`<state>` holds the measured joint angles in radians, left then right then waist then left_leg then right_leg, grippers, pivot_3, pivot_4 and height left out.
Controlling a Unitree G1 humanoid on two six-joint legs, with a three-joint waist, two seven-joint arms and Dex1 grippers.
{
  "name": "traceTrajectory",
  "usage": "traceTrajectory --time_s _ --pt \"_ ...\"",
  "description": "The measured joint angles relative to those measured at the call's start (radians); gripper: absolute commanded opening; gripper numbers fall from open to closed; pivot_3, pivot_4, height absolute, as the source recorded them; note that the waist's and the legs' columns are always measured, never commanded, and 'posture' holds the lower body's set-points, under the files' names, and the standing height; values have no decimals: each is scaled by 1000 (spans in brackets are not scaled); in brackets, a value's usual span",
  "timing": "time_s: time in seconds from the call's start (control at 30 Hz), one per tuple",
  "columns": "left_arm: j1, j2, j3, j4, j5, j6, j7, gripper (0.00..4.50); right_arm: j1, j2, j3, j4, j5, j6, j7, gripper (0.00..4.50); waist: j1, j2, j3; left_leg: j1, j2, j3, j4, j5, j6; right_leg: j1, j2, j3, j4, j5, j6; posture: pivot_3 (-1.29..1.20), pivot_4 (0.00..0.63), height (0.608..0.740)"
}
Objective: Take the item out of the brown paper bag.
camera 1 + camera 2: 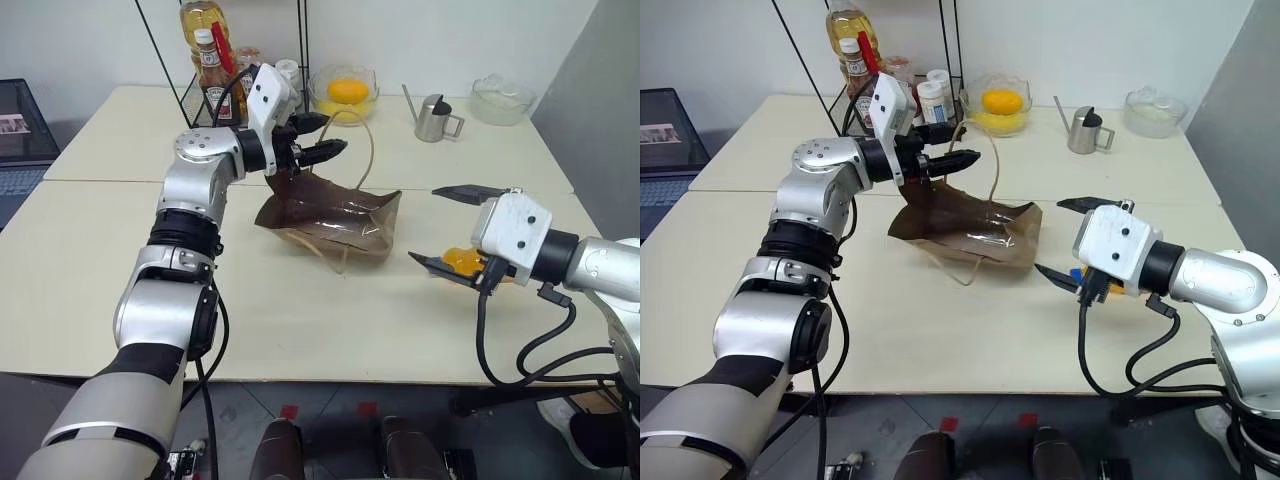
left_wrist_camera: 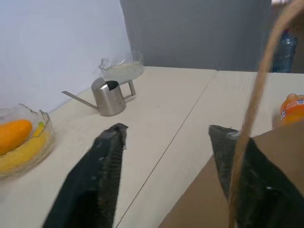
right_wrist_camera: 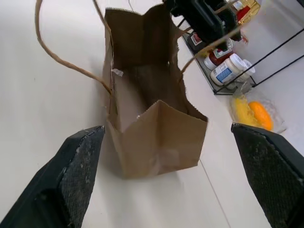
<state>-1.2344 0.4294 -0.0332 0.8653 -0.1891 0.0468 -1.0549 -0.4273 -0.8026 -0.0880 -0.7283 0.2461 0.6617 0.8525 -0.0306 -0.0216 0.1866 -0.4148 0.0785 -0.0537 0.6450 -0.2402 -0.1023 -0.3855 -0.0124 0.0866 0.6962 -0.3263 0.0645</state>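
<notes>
Bottle (image 1: 462, 262) sits centre-right below the right gripper (image 1: 452, 228)'s wide-open fingers, clear of the bag (image 1: 335, 225) at centre. Left gripper (image 1: 322, 137) open beside a handle. Best close squarely.

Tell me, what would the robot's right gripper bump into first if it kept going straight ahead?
Probably the brown paper bag: the open right gripper points straight at it, sitting open end up on the table.

It looks like a mock kitchen set up in a lab or office room. Cream tables (image 1: 90, 260) pushed together carry a wire rack of condiments (image 1: 890, 90), a glass fruit bowl (image 1: 343, 92) and a steel pitcher (image 1: 435, 118), backed by bare white walls.
</notes>
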Motion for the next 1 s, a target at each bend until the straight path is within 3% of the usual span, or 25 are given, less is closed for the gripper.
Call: traceTrajectory --time_s 0.07,0.1,0.27,0.73,1.0 --pt "-19 11 -7 47 37 -66 2 4381 -22 0 -5 -8 32 41 -10 4500 0 0 0 0 0 0 0 0 0 0 0 0 0 0 0 0 150 740" --pt "-32 17 -11 79 60 -104 12 4448 -31 -2 -9 -9 46 55 -16 4500 0 0 0 0 0 0 0 0 0 0 0 0 0 0 0 0 150 740" --pt "-89 11 -6 203 114 -164 91 4448 -47 -24 -10 -5 53 72 -31 4500 2 0 0 -1 0 0 0 0 0 0 0 0 0 0 0 0 150 740" --pt "-190 5 -19 297 187 -233 102 4448 -48 -57 -9 -7 96 104 -47 4500 -1 0 0 -1 0 0 0 0 0 -1 0 0 1 0 0 0 150 740" --pt "-154 118 0 272 194 -252 83 4448 -19 -18 -35 -9 133 120 -96 4500 -4 0 0 -1 0 0 -1 0 0 -2 0 0 1 0 0 0 150 740"
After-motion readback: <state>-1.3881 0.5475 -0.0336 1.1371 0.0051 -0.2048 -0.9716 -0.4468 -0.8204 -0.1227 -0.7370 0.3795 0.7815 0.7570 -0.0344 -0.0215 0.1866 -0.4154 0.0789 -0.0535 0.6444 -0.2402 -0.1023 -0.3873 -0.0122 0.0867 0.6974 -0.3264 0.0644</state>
